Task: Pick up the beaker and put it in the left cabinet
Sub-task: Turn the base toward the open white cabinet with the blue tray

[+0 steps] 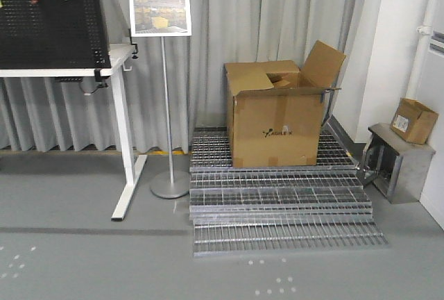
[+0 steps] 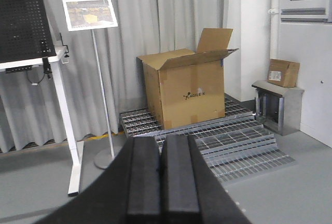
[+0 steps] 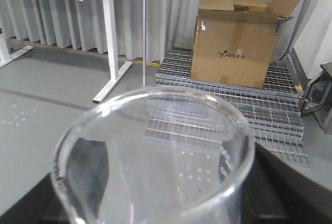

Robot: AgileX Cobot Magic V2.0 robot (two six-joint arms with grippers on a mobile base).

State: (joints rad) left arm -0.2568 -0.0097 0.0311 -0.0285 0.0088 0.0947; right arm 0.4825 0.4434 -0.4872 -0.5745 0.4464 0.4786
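The clear glass beaker [image 3: 155, 130] fills the lower half of the right wrist view, its round rim and pouring lip close to the camera. My right gripper [image 3: 171, 193] is shut on it, with dark fingers [image 3: 91, 175] showing through the glass on either side. In the left wrist view my left gripper [image 2: 160, 143] is shut, its two black pads pressed together with nothing between them. Part of a wall cabinet is in view there at the upper right. Neither gripper shows in the front view.
A large open cardboard box [image 1: 277, 116] stands on stepped metal gratings [image 1: 277, 210]. A sign stand [image 1: 168, 105] and a white table [image 1: 118, 105] with a black pegboard [image 1: 48, 15] stand to the left. At the right, a steel box [image 1: 394, 163] carries a small carton [image 1: 414, 120].
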